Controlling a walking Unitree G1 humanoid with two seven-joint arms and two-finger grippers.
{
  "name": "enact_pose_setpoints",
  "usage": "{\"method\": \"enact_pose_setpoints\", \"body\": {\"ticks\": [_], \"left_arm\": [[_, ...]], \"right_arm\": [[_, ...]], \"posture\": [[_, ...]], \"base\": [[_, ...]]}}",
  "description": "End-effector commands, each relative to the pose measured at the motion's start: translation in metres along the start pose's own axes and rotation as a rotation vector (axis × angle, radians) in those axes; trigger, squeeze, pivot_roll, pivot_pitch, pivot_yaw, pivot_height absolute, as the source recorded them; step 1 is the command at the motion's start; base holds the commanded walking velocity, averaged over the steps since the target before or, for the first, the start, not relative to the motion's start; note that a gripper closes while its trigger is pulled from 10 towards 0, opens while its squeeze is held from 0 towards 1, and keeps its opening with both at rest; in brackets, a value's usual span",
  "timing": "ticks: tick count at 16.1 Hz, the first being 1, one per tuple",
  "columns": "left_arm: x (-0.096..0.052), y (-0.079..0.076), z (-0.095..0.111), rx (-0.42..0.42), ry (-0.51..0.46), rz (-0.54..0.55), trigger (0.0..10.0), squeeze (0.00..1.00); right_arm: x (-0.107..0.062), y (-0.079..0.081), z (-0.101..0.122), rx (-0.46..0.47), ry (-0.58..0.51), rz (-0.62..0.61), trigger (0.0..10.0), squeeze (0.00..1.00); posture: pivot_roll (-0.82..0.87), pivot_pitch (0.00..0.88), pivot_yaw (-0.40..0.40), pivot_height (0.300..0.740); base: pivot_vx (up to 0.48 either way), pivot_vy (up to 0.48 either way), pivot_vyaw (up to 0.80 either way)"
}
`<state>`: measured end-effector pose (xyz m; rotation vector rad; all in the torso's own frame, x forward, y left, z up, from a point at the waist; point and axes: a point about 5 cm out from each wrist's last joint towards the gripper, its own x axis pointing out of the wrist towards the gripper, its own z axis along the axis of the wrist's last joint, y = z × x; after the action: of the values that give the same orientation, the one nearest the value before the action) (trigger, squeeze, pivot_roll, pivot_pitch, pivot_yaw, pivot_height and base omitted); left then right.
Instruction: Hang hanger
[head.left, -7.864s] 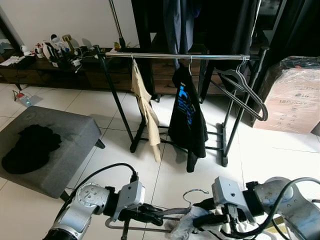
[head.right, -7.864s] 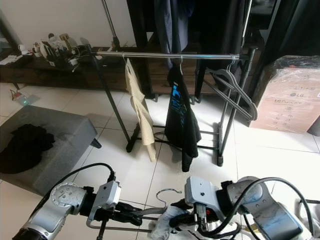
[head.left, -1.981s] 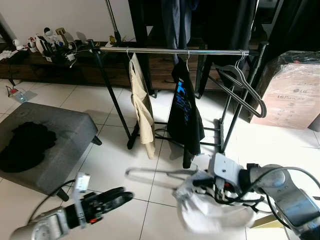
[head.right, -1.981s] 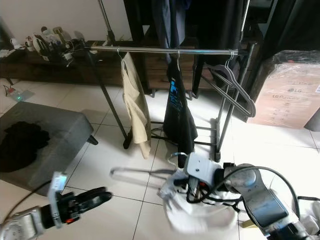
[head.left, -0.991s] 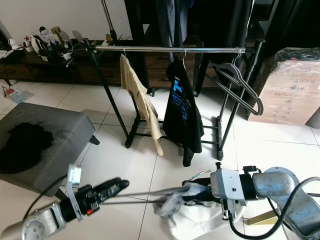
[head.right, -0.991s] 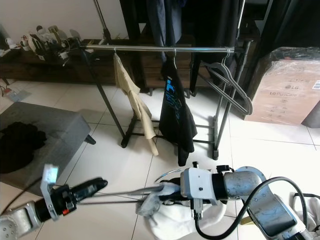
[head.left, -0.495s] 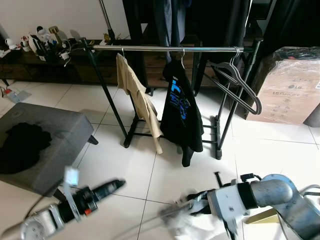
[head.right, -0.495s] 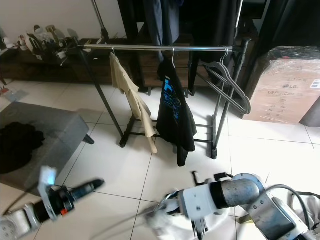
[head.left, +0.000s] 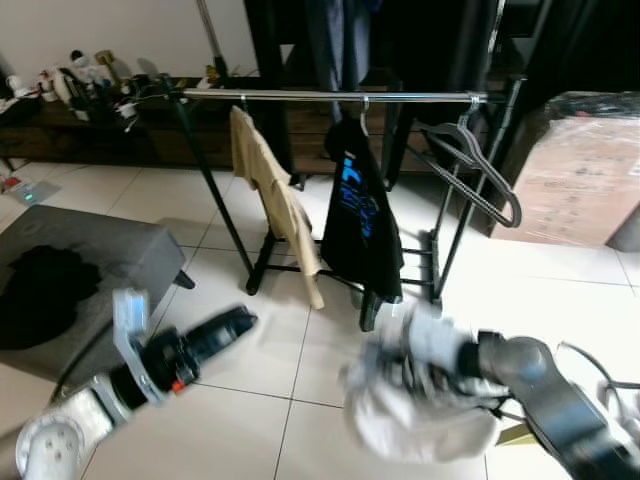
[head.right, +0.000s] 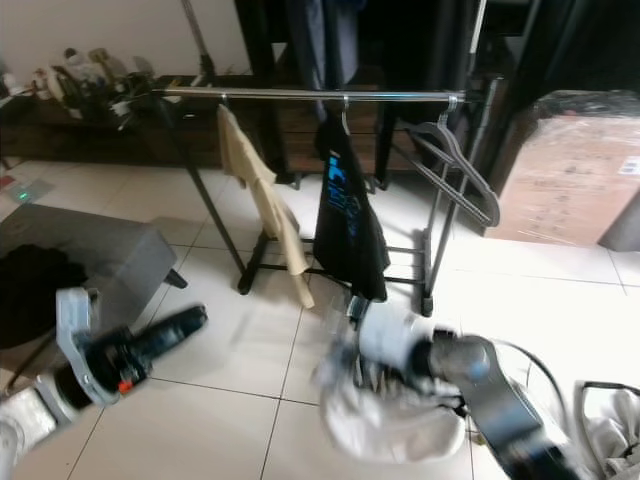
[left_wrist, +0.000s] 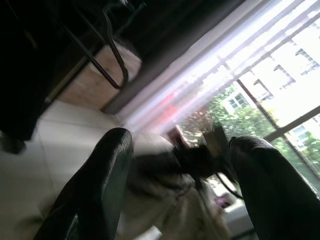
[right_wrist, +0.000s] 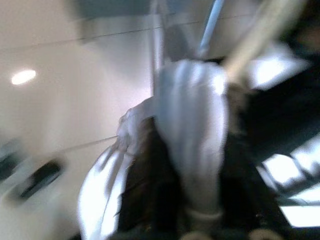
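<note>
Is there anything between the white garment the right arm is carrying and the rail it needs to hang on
The right gripper holds the white garment low over the floor, in front of the rail. The black shirt hangs directly between them. The stretch of rail between it and the empty hangers looks free.

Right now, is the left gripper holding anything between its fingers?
No. In the left wrist view the two black fingers stand wide apart, with nothing between them; the left gripper reaches out over the white floor tiles.
</note>
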<state>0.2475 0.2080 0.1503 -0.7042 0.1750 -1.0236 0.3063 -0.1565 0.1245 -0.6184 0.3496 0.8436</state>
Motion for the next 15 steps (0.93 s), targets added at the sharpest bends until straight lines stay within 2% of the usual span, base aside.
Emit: {"method": "enact_pose_setpoints", "body": {"ticks": [1, 3, 6, 8, 9, 10, 11, 12, 13, 15], "left_arm": [[-0.003, -0.001, -0.006, -0.022, 0.020, 0.010, 10.0, 0.00], [-0.002, -0.001, -0.029, -0.086, 0.038, 0.023, 10.0, 0.00], [-0.007, 0.012, -0.062, -0.188, 0.051, 0.154, 10.0, 0.00], [-0.013, 0.020, -0.071, -0.231, -0.001, 0.223, 10.0, 0.00], [-0.017, 0.029, -0.075, -0.268, -0.055, 0.297, 10.0, 1.00], [-0.021, 0.031, -0.079, -0.323, -0.108, 0.304, 10.0, 1.00], [-0.023, 0.030, -0.084, -0.352, -0.114, 0.299, 10.0, 1.00], [-0.025, 0.029, -0.091, -0.358, -0.089, 0.299, 10.0, 1.00], [-0.027, 0.030, -0.094, -0.359, -0.105, 0.314, 10.0, 1.00], [-0.034, 0.031, -0.090, -0.347, -0.188, 0.328, 10.0, 1.00]], "right_arm": [[-0.002, -0.007, 0.006, 0.033, -0.021, -0.048, 0.0, 0.00], [-0.004, -0.010, 0.013, 0.070, -0.048, -0.071, 0.0, 0.00], [-0.008, -0.012, 0.023, 0.076, -0.096, -0.074, 0.0, 0.00], [-0.016, -0.014, 0.034, 0.046, -0.188, -0.059, 0.0, 0.00], [-0.022, -0.012, 0.041, 0.005, -0.265, -0.018, 0.0, 0.00], [-0.028, -0.010, 0.046, -0.018, -0.334, 0.012, 0.0, 0.00], [-0.032, -0.007, 0.048, -0.019, -0.356, 0.050, 0.0, 0.00], [-0.036, -0.002, 0.049, -0.026, -0.369, 0.109, 0.0, 0.00], [-0.040, 0.004, 0.047, -0.030, -0.379, 0.166, 0.0, 0.00], [-0.045, 0.013, 0.040, -0.044, -0.373, 0.213, 0.0, 0.00]], "posture": [[-0.14, 0.161, 0.087, 0.740], [-0.14, 0.160, 0.086, 0.740], [-0.14, 0.167, 0.087, 0.740], [-0.15, 0.170, 0.084, 0.740], [-0.15, 0.172, 0.083, 0.740], [-0.15, 0.175, 0.078, 0.740], [-0.15, 0.176, 0.077, 0.740], [-0.15, 0.179, 0.075, 0.740], [-0.15, 0.179, 0.075, 0.740], [-0.14, 0.180, 0.066, 0.740]], "base": [[0.000, 0.000, 0.00], [0.000, 0.000, 0.00], [0.000, 0.000, 0.00], [0.000, 0.000, 0.00], [0.000, 0.000, 0.00], [0.000, 0.000, 0.00], [0.000, 0.000, 0.00], [0.000, 0.000, 0.00], [0.000, 0.000, 0.00], [0.000, 0.000, 0.00]]}}
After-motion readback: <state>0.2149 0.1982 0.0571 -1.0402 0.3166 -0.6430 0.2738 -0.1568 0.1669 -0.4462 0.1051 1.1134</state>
